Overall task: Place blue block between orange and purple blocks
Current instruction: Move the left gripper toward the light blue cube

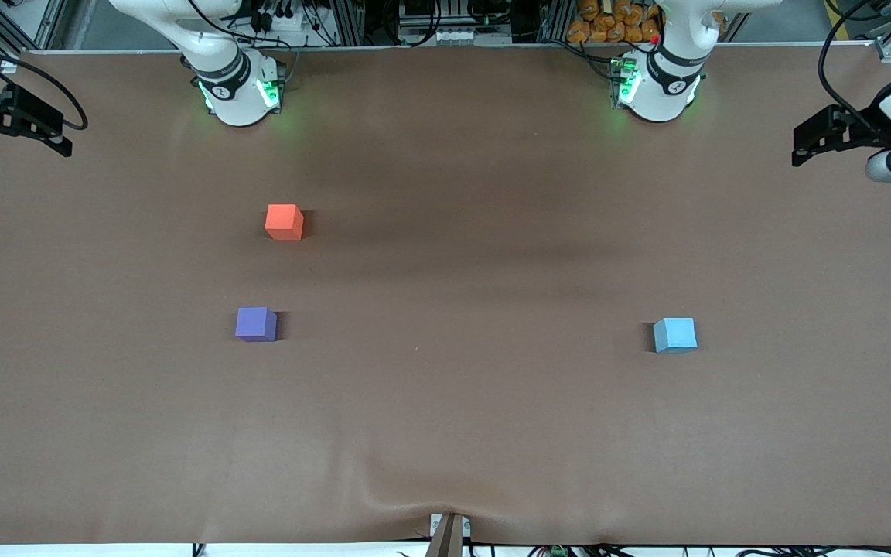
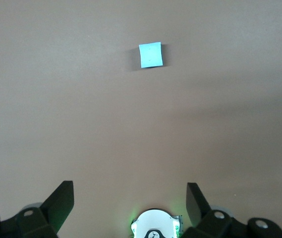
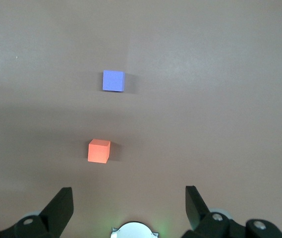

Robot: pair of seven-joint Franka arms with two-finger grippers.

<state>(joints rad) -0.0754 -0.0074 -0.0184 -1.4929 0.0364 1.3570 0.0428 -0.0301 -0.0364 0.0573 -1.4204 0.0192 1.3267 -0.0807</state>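
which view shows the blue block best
The left wrist view: the blue block sits alone on the bare brown table, seen from above, nothing covering it. The front view also shows it whole, toward the left arm's end. The right wrist view shows only the orange and purple blocks.

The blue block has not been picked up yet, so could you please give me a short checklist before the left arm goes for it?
1. Blue block alone on the table, nothing touching it: ok.
2. Left gripper open and empty: ok.
3. Right gripper open, high over its own end: ok.
4. Gap between orange block and purple block free: ok.
5. Gap wide enough for the cube: looks ok.
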